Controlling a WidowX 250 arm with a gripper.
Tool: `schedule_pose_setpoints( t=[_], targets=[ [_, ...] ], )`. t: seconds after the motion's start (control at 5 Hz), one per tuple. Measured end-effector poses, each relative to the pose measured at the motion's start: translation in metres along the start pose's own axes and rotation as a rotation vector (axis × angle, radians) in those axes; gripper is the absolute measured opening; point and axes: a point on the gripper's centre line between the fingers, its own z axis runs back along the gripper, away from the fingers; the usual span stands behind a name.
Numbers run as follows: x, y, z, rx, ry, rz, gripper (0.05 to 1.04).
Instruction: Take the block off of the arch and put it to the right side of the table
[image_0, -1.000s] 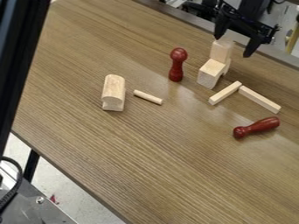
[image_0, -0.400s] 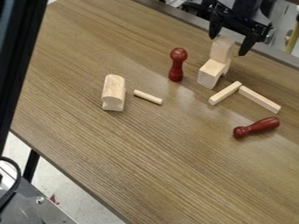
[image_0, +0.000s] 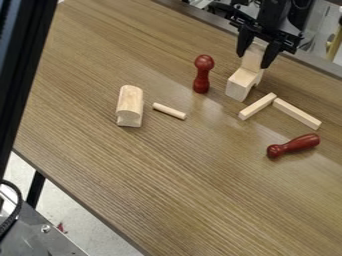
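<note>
Black gripper (image_0: 254, 60): at block (image_0: 252, 59); cannot tell if spread or pinching.
Block: atop arch (image_0: 241, 83); likely grasping step.
Arch: next needs straight lift-off.

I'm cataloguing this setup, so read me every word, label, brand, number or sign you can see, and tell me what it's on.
There is no readable text: none on the wooden blocks, the red pegs or the table.
</note>
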Motion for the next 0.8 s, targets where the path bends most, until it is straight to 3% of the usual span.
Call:
schedule_pose_setpoints(
  t=[0.4, 0.8],
  targets=[
    [-0.003, -0.009, 0.002, -0.016, 0.008, -0.001, 0.56],
    [-0.021, -0.055, 0.033, -0.056, -0.07, -0.058, 0.56]
  ],
)
